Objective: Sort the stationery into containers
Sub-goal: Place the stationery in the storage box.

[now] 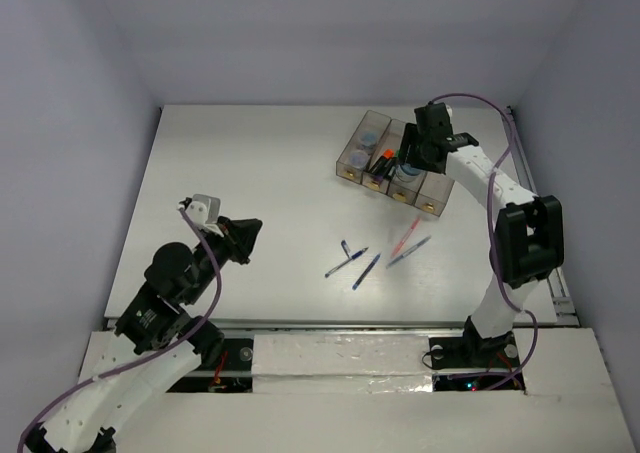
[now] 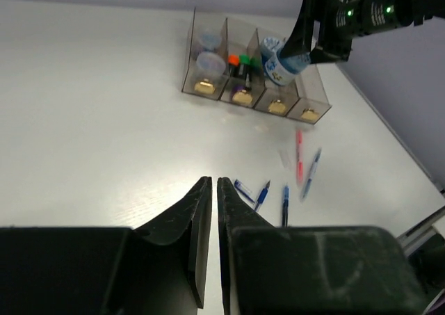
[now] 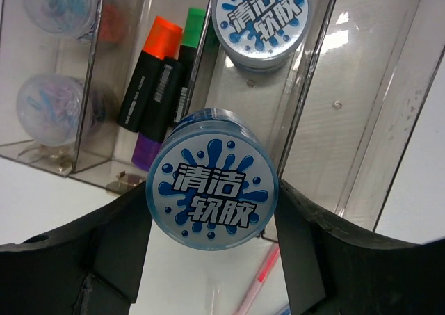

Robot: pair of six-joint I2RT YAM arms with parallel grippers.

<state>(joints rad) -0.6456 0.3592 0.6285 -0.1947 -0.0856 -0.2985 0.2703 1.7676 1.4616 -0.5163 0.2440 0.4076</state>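
A white table (image 1: 250,173) under pale walls carries the containers (image 1: 395,163) at its far right. One end bin holds two clear round tubs (image 3: 52,110), the next holds orange, green and purple markers (image 3: 149,78), and the third a blue-white tub of cleaning gel. Above that row the outstretched right gripper (image 3: 212,211) stands wide, clamped on a second tub of cleaning gel. Pens (image 1: 375,258) lie loose nearer the arms. The left gripper (image 2: 213,190), closed and empty, hovers at left.

- A white counter (image 1: 250,173) fills the middle, matte with a faint sheen.
- The back wall (image 1: 330,33), left wall (image 1: 60,123) and right wall (image 1: 600,93) are plain pale lilac-grey and enclose it on three sides.
- A white board (image 1: 340,353) runs along the near edge.
- The light is soft and even, with faint shadows.
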